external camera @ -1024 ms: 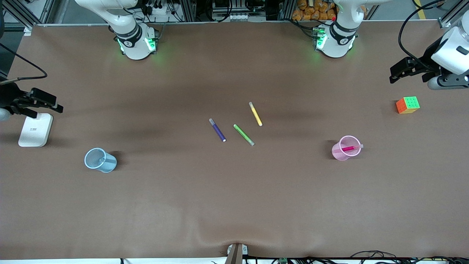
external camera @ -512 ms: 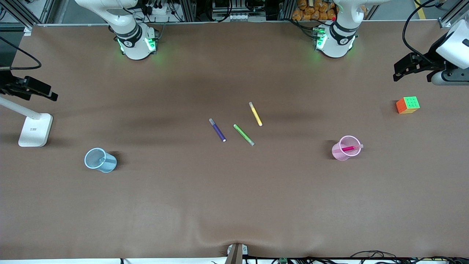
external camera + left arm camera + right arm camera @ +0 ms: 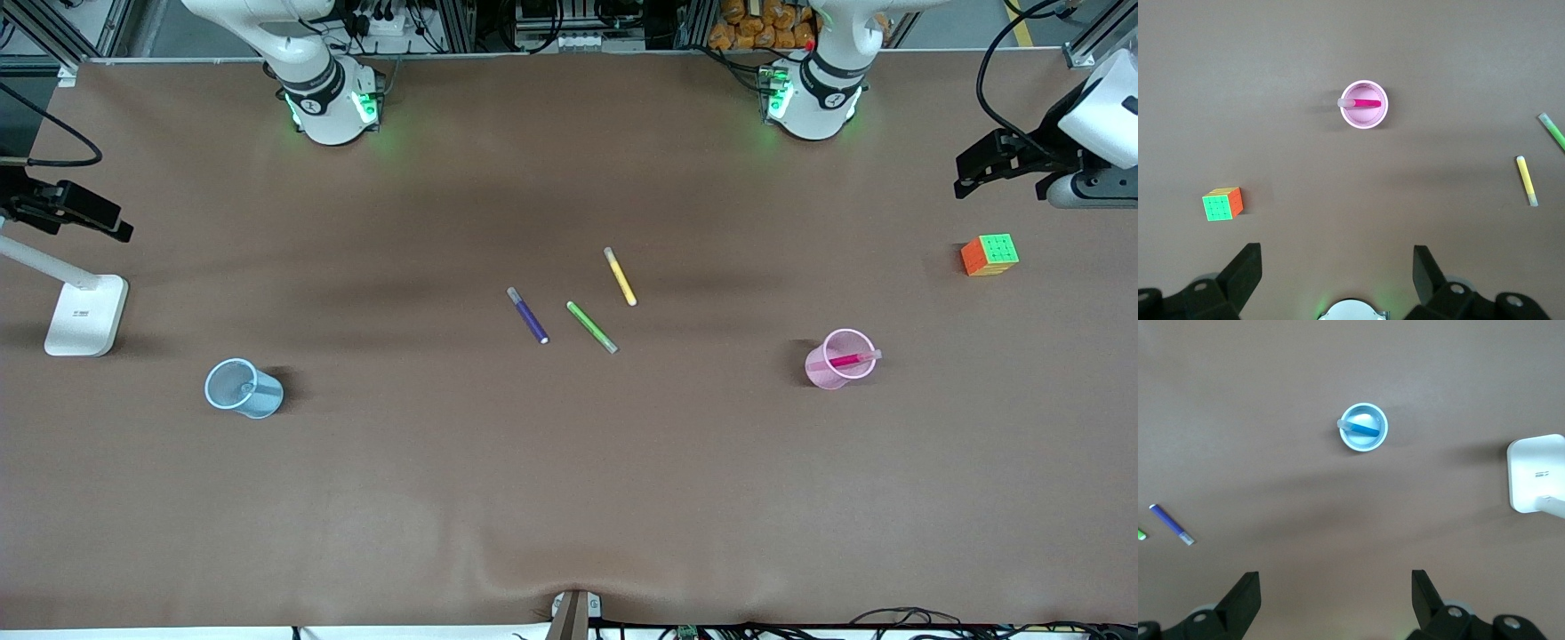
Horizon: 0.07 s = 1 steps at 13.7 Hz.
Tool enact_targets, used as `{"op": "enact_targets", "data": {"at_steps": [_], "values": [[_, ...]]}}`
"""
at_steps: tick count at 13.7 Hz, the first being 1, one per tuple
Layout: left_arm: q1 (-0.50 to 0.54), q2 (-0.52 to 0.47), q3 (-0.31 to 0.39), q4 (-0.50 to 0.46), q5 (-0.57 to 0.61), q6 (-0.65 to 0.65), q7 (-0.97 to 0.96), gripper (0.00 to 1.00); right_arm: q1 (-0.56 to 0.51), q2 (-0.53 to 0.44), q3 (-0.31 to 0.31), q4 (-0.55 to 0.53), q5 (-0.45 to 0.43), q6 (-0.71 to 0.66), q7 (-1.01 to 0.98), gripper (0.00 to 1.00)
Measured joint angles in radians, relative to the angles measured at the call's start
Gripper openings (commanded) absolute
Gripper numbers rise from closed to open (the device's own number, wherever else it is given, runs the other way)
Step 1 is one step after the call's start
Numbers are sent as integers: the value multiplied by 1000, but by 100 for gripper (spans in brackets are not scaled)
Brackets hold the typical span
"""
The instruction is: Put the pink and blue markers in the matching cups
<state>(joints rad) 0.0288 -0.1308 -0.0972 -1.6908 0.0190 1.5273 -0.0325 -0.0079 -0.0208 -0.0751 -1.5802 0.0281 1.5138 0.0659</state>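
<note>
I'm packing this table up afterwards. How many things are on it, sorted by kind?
Markers: 5 – pink, blue, purple, green, yellow
Cups: 2 – pink cup, blue cup
Puzzle cube: 1
White lamp base: 1
Total: 9

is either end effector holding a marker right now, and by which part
Nothing is held. The left end effector and right end effector are both open and empty; the pink marker and blue marker sit in their cups.
</note>
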Motion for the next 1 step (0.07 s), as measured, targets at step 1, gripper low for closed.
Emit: {"op": "enact_targets", "data": {"at_steps": [1], "values": [[0, 0, 1, 0, 0, 0, 0, 100, 0, 0, 1, 5, -20, 1, 0, 100]]}}
